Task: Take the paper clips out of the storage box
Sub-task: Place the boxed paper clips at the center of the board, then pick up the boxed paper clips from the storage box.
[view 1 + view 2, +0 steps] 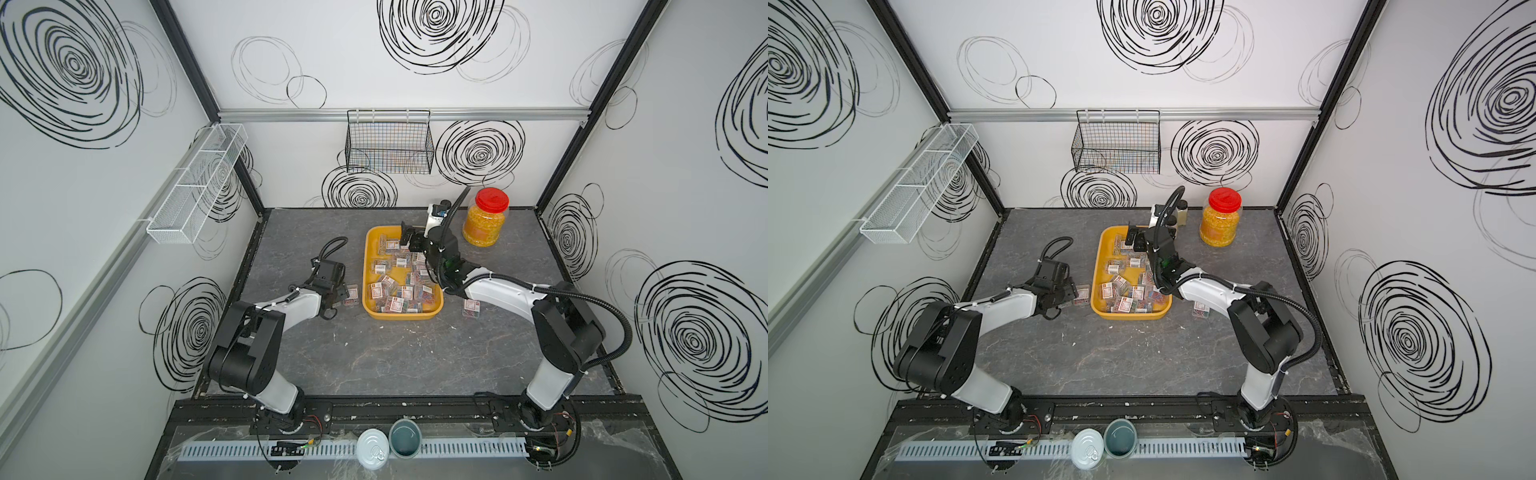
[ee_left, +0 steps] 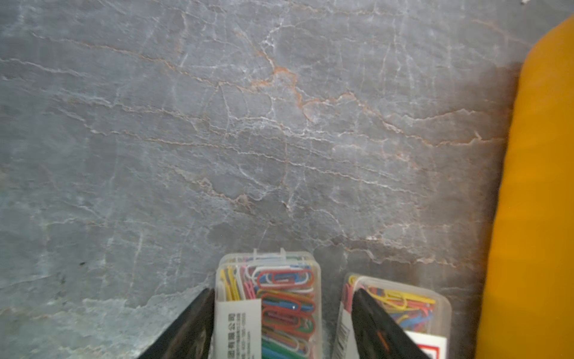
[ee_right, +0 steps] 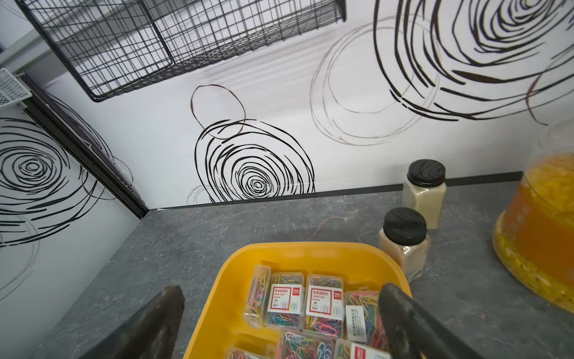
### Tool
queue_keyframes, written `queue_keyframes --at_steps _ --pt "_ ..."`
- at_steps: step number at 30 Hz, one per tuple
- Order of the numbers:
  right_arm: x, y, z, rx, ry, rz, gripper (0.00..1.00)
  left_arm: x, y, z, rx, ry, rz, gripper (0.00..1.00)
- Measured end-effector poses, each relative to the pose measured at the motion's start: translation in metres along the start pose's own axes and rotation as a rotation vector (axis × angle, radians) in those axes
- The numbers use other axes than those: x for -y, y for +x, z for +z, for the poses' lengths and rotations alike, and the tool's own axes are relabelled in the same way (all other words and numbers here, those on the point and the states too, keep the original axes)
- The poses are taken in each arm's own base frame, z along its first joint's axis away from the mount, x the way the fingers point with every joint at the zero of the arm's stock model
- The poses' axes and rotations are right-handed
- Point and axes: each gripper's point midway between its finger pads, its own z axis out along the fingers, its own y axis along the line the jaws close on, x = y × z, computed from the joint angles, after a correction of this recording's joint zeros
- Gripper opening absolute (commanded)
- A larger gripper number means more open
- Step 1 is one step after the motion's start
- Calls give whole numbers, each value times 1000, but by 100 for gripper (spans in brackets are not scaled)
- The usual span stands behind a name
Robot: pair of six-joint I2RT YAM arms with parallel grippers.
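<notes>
Paper clips (image 1: 388, 286), unloading under way: most in storage box (image 1: 399, 316) toward table (image 1: 374, 365) far edge, one case (image 2: 279, 279) outside between parted left gripper (image 2: 282, 298); right gripper (image 3: 282, 289), wide open over box, must lower and pinch

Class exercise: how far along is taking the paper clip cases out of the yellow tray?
Done: three cases are on the table: one case right of the storage box, two left. In hand: nothing gripped; left gripper open astride a left case, right gripper open over the box's far end. Left: most cases, still inside.
</notes>
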Motion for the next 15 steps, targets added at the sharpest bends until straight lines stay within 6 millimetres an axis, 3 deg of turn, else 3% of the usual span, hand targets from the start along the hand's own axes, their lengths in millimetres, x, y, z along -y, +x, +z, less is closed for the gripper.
queue_keyframes --at_steps 8,15 --pt "17 31 -8 -110 48 30 87 13 5 1 -13 84 -6 73" --pt "26 59 -15 -220 99 39 87 12 -2 -16 16 106 -2 74"
